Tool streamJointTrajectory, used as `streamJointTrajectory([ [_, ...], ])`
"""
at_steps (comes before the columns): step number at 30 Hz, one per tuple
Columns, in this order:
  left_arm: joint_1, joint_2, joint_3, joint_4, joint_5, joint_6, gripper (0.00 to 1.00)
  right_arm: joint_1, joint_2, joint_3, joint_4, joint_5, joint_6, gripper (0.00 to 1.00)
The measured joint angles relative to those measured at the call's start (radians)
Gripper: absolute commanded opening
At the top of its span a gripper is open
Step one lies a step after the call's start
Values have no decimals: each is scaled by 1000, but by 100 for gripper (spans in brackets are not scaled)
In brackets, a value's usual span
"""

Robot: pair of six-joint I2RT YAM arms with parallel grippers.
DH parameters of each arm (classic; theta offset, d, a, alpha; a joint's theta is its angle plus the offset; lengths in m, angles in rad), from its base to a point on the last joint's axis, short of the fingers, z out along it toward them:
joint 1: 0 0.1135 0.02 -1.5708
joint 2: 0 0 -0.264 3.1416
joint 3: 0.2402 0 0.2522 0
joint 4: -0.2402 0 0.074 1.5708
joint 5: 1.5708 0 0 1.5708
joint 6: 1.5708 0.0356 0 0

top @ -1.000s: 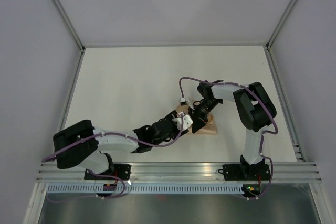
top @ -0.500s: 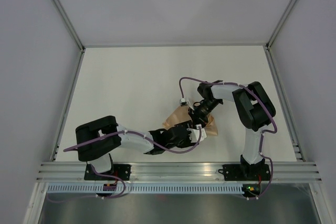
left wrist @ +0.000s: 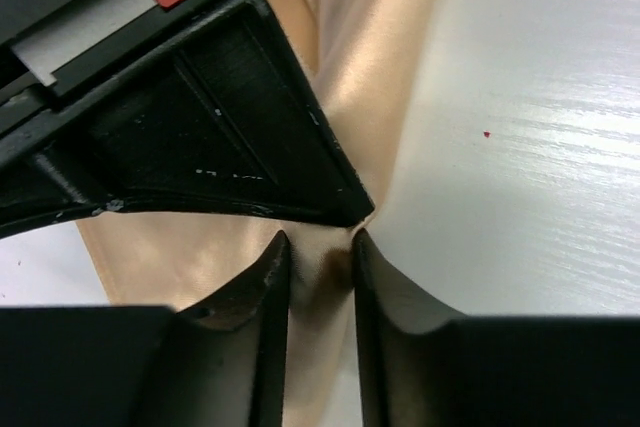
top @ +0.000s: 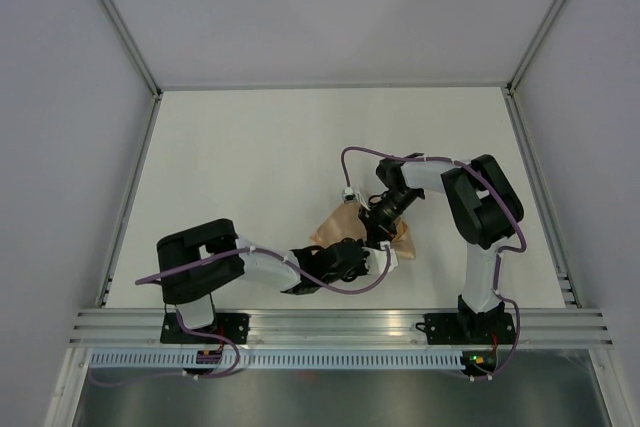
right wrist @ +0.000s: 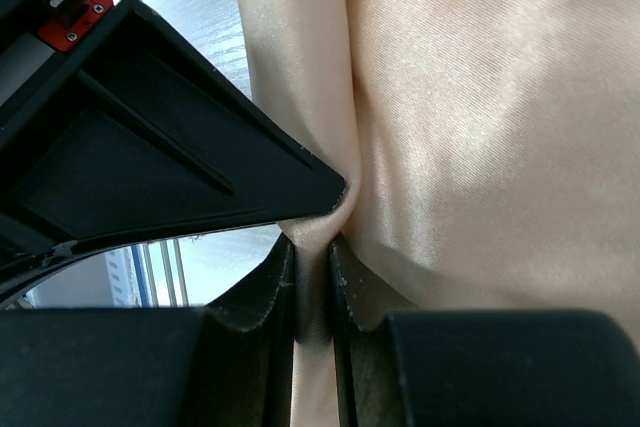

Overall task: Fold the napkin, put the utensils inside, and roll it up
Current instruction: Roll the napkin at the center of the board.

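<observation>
Seen from above, the left gripper (top: 384,257) has swung in to the near edge of the napkin (top: 332,227), bunched on the bench (top: 250,167) by the right gripper (top: 376,221); its wrist view shows jaws now narrowed onto a fold, the right wrist view a tight pinch (both hold cloth, so folding can likely go on).

The left arm (top: 265,269) swings in from the left. Its big upper link, a second ago out near the left edge of the counter (top: 250,147), now sits further right, and the forearm lies flatter along the near side. The left hand (top: 384,253) moves a little to the right and nearer, by the middle of the napkin's near edge. Its fingers (left wrist: 262,282), wide apart before, draw in on a raised fold of cloth. The napkin, mostly covered earlier, now shows a peach flap spread to the left.
</observation>
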Motion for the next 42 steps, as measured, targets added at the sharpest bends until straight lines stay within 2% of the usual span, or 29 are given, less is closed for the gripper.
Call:
streamJointTrajectory([
  [2, -1, 3, 2, -2, 2, 7, 22, 0, 0, 0, 0, 1, 3, 12],
  [3, -1, 3, 2, -2, 3, 10, 19, 0, 0, 0, 0, 1, 4, 20],
  [5, -1, 3, 2, -2, 7, 12, 12, -1, 0, 0, 0, 1, 8, 27],
  [6, -1, 3, 2, -3, 10, 12, 11, -1, -2, 0, 0, 0, 11, 36],
  [13, 33, -1, 3, -1, 90, 2, 7, 2, -87, -42, 33, 41, 51, 54],
  [20, 108, -16, 4, -17, 240, -51, 4, -54, -292, -80, 204, 125, 154, 57],
  [30, 227, -7, 84, -156, 473, -157, 2, -139, -695, -272, 627, 313, 411, 59],
  [36, 292, 21, 127, -204, 607, -211, 2, -138, -764, -288, 673, 392, 432, 59],
  [40, 327, 51, 168, -243, 692, -237, 2, -138, -832, -356, 680, 424, 404, 59],
  [42, 340, 70, 194, -265, 732, -246, 2, -139, -880, -409, 690, 425, 386, 62],
])
